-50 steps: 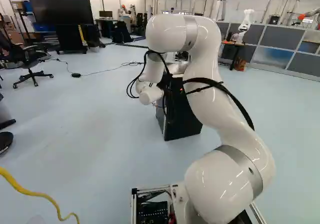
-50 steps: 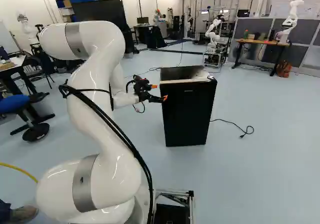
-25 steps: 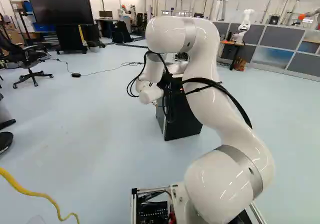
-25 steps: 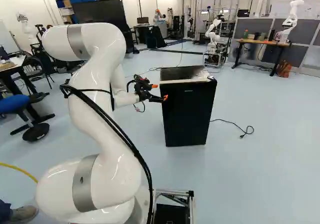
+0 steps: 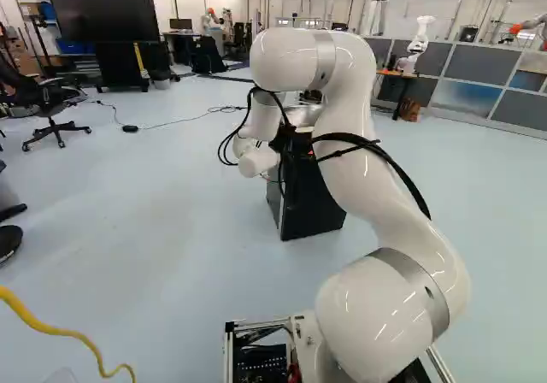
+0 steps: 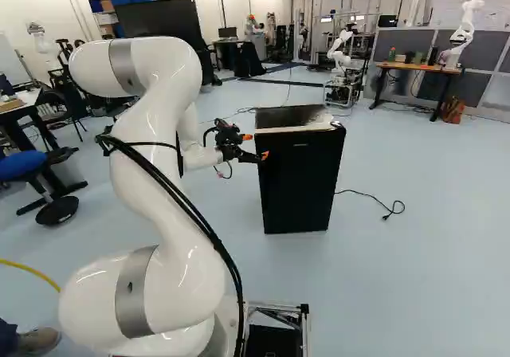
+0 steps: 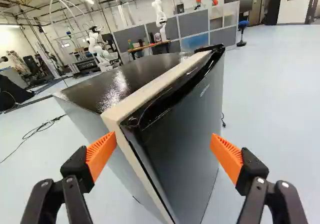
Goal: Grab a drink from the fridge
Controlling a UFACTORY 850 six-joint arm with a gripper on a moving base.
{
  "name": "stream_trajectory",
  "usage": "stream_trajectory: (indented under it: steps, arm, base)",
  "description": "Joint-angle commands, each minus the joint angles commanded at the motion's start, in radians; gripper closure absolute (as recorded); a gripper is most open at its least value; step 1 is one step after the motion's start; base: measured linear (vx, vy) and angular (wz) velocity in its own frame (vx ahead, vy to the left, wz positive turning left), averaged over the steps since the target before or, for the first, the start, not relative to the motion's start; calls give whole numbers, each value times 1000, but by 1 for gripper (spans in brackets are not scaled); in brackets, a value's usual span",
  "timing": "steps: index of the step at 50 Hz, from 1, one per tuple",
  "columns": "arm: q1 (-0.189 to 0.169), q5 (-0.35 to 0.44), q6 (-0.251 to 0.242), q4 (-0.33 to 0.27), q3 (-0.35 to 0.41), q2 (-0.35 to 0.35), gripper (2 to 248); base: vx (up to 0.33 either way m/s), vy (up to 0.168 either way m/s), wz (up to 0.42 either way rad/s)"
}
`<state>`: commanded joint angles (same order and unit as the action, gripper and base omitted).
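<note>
The gripper (image 6: 255, 147) is spreading its fingers wide apart, and the fridge (image 7: 177, 129) is standing just ahead.

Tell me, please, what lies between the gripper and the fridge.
Nothing: the wrist view shows only a bare stretch of air between the open gripper and the fridge.

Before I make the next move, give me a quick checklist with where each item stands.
1. Gripper open: ok, its fingers stand well apart.
2. Nothing held already: ok, no item is gripped.
3. Fridge door open for reaching in: not ok, it looks shut.
4. Drink in sight: not ok, none shows.
5. Gripper free of contact with the fridge: cannot tell.
6. Cable away from the door's front: ok, it lies beside the fridge.
</note>
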<state>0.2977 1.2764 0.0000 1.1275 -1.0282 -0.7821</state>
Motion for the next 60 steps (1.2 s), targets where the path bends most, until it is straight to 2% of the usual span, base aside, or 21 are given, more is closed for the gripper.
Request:
stream_trajectory:
  steps: [34,60]
  arm:
    - [-13,0,0,0,5,3,3]
    - [-14,0,0,0,62,36,3]
  base:
    - [0,0,0]
    - [0,0,0]
